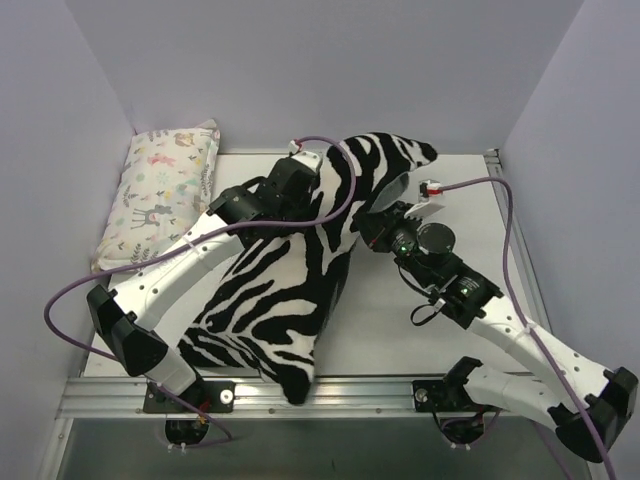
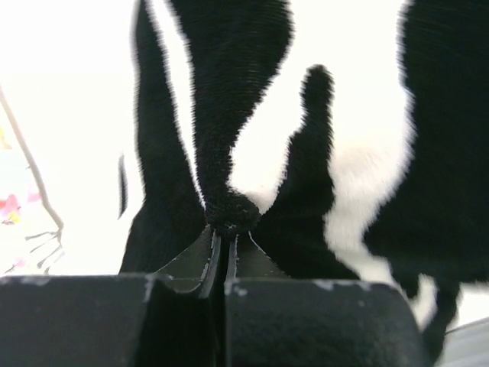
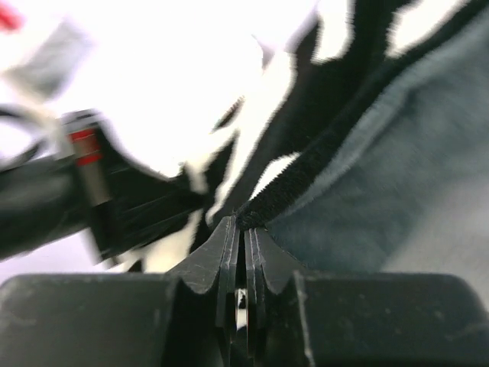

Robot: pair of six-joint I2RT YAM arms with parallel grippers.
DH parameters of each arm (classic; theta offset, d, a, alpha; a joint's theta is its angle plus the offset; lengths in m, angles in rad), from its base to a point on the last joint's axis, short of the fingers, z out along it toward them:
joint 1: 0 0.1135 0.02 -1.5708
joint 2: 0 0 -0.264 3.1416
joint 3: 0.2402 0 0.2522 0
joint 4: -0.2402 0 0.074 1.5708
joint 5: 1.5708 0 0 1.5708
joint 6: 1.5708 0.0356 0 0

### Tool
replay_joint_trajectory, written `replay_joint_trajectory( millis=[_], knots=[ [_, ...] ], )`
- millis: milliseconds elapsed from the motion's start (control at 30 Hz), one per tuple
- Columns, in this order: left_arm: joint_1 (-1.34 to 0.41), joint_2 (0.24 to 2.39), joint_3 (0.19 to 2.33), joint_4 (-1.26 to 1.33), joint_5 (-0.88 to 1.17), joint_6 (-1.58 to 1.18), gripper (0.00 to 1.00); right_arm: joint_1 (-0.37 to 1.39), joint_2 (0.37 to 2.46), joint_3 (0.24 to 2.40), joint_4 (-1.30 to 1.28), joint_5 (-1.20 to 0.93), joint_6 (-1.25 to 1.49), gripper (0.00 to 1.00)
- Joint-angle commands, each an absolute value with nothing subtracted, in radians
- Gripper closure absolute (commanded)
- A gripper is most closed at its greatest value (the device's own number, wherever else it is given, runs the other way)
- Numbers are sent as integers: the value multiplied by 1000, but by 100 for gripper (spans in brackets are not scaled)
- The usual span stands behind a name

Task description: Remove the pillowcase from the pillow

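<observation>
Pillowcase [image 1: 270,300] is held up above mid-worktop [image 1: 450,300], long axis running 7 to 1 o'clock. My left gripper [image 2: 225,227] pinches a zebra fold near the far end. My right gripper [image 3: 244,223], at its 3 o'clock, clamps the hem. The pillow is outside, at the left.

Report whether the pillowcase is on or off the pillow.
Off, it seems: the zebra pillowcase hangs limp and empty; the left tool and right tool pinch its fabric; the pillow is clearly visible.
</observation>
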State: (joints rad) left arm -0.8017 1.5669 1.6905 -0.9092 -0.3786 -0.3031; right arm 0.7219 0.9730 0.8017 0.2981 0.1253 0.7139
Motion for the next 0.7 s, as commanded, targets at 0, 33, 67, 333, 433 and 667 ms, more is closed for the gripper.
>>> replay_joint_trajectory(
  millis=[0, 33, 67, 333, 433, 667],
  knots=[
    [-795, 1539, 1773, -799, -339, -310, 98, 816, 891, 931, 200, 205, 575, 100],
    [-793, 1537, 1773, -789, -328, -311, 96, 869, 890, 984, 183, 221, 557, 100],
    [-790, 1537, 1773, -784, -321, -313, 94, 888, 894, 1014, 167, 230, 539, 100],
    [-649, 1551, 1880, -794, -192, -321, 30, 913, 1161, 1305, 35, 304, 425, 100],
    [-629, 1542, 1994, -833, -218, -310, 14, 806, 1296, 1384, 5, 203, 481, 100],
    [-637, 1464, 2043, -859, -227, -339, 11, 614, 1622, 1472, 3, 100, 555, 100]
  ],
)
